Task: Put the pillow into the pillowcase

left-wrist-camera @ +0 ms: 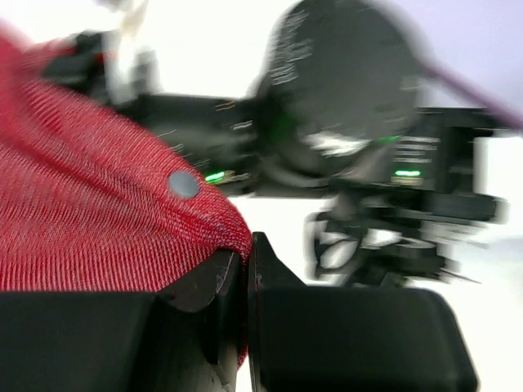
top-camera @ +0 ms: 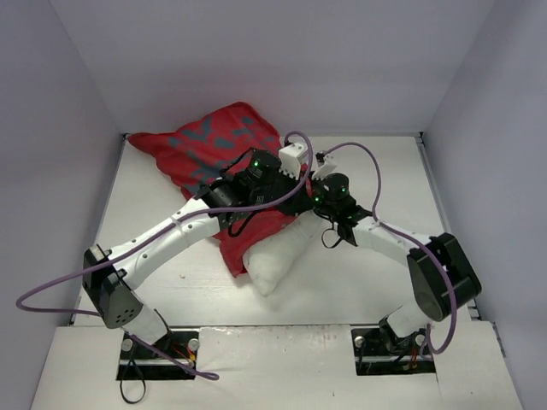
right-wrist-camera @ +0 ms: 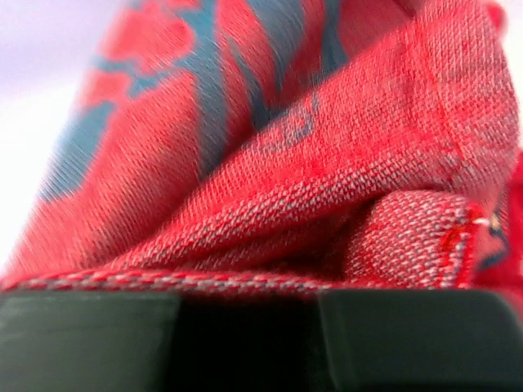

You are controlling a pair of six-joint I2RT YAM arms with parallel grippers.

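Observation:
The red pillowcase (top-camera: 214, 141) lies bunched at the back left, its duller side with bluish patches facing up. The white pillow (top-camera: 278, 256) sticks out of its near end onto the table. My left gripper (top-camera: 291, 201) is at the case's right edge. In the left wrist view the gripper (left-wrist-camera: 245, 249) is shut on a fold of the pillowcase (left-wrist-camera: 98, 212). My right gripper (top-camera: 312, 205) is close beside it. In the right wrist view red pillowcase (right-wrist-camera: 286, 163) fills the frame, its hem draped over the gripper (right-wrist-camera: 249, 294). Its finger bases stand apart and its tips are hidden.
The white table (top-camera: 171, 290) is boxed in by pale walls at the left, back and right. Purple cables (top-camera: 367, 162) loop over both arms. The right arm's wrist (left-wrist-camera: 351, 147) is blurred and very close in front of the left gripper.

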